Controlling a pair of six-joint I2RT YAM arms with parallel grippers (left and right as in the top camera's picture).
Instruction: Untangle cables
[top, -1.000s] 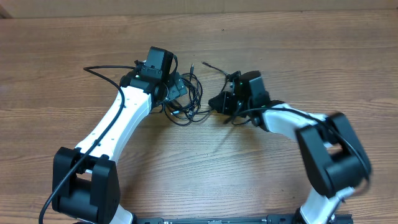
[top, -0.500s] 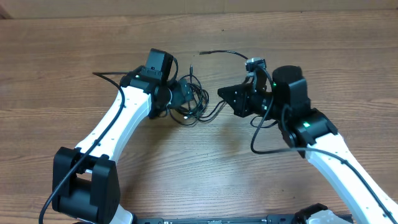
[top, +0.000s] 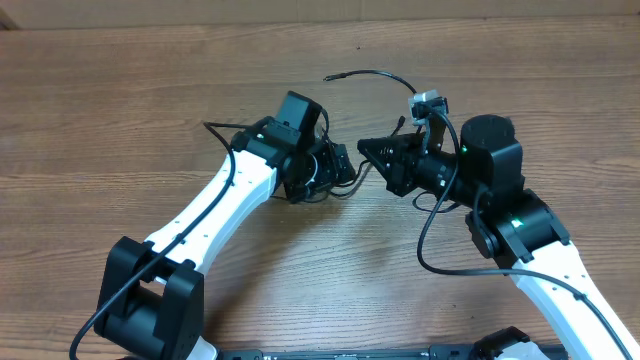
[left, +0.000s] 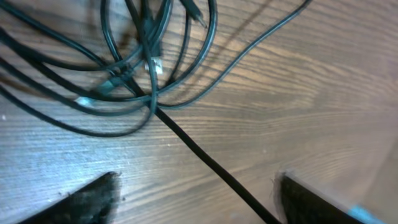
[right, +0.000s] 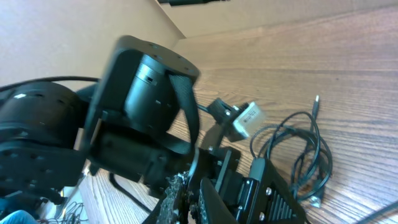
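- Above the bench (top: 120, 90), overhead: the left arm has swung toward 3 o'clock, and the left fingers (top: 340, 158) now sit over the cables (top: 352, 184). The right arm has risen, with the right fingers (top: 368, 150) pointing to 9 o'clock just beside the bundle. I judge that one strand is being teased out while the knot is not held, and nothing is separated yet. The left wrist hides most of the bundle. From this view I cannot tell whether either pair of fingers is clamped. A thin black cord (top: 370, 72) arcing at 12 o'clock could be a cable or arm wiring.
- Left wrist: the left fingers (left: 93, 198) stand apart at 7 and 5 o'clock and grip nothing. The cables (left: 149, 81) loop at 11 o'clock. One strand runs down between the fingers, and its end is cut off by the frame.
- Right wrist: a black arm housing (right: 149, 81) fills the left side, and the cables (right: 297, 155) lie on the wood at 4 o'clock. The right fingers are too blurred and cropped to judge.
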